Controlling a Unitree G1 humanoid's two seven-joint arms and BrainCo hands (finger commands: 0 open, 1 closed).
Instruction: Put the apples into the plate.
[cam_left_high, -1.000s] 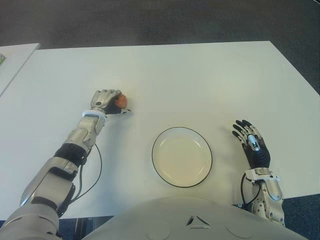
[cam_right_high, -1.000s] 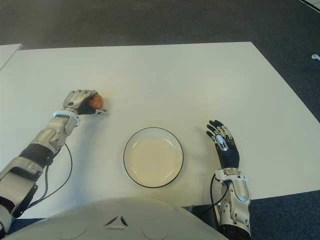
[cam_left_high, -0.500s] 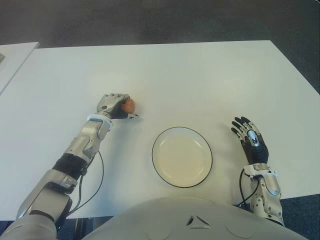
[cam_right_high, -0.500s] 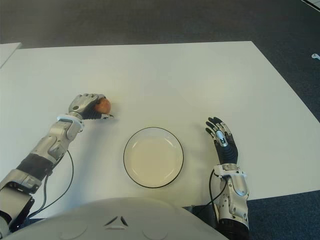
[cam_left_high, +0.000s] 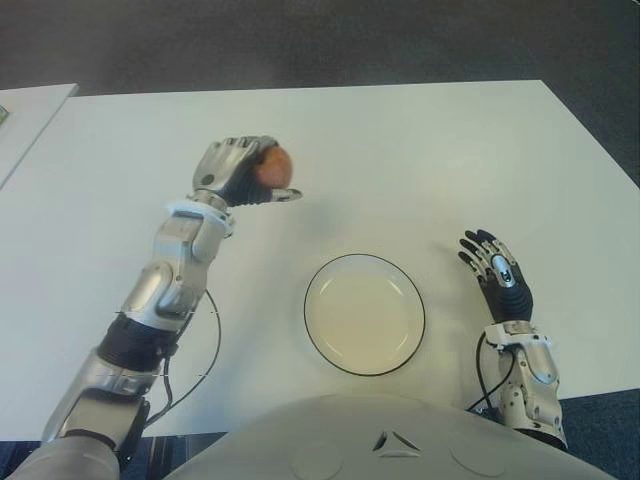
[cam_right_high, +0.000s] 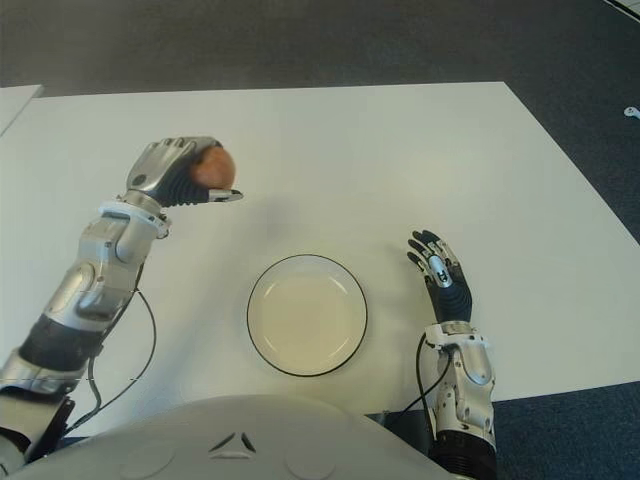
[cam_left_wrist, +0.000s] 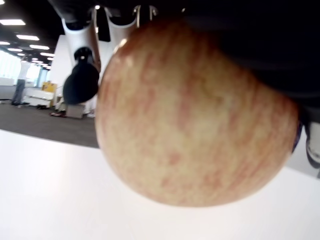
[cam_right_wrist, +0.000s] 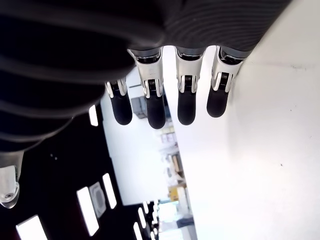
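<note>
The left hand (cam_left_high: 232, 172), fingers clamped around 1 apple (cam_left_high: 273, 166), holds it above the table (cam_left_high: 400, 150) beyond the plate (cam_left_high: 364, 313), likely to carry it there, while the right hand (cam_left_high: 497, 275) shows spread beside the plate's right.

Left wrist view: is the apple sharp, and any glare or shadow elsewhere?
Left wrist view: apple fills the frame, soft-edged, background blurred. Left eye view: left hand casts a faint shadow on the table. Right wrist view: table washed out bright.
</note>
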